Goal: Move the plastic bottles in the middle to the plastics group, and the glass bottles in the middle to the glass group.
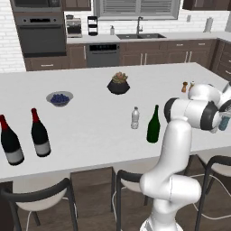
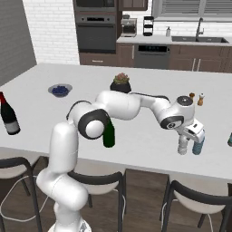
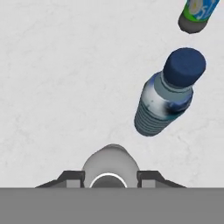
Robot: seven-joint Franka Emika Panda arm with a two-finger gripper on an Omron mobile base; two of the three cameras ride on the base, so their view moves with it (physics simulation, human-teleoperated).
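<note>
- Gripper (image 2: 185, 141) is down at the right end of the white island counter (image 1: 90, 131), jaws closed narrow around a clear plastic bottle (image 2: 183, 146) that stands upright on the counter.
- Hand view: the held bottle's white cap (image 3: 109, 181) sits right between the two fingertips (image 3: 72, 177), seen straight from above.
- Teal-blue bottle (image 2: 198, 145) with a dark blue cap stands just beside the held bottle, on its right in the right base view. Whether the two touch, I cannot tell.
- Hand view also shows a green-and-blue labelled bottle (image 3: 197, 15) past the teal one, cut by the frame edge. Likely the same item is at the right edge of the right base view (image 2: 230, 139).
- Second clear plastic bottle (image 1: 135, 118) is upright mid-counter, well apart from the gripper.
- Dark-green glass bottle (image 1: 154, 126) stands upright just beside that second clear bottle, on its right in the left base view. Partly hidden behind the arm's elbow in the right base view.
- Two black wine bottles with red tops stand at the left end of the counter: one (image 1: 40, 134) nearer the middle, one (image 1: 10, 142) nearer the edge. Both upright, near each other, not touching.
- Also on the counter: a bowl of blue berries (image 1: 59, 98), a dark pot with a plant (image 1: 118, 84), two small shakers (image 1: 184, 86) on the far right.
</note>
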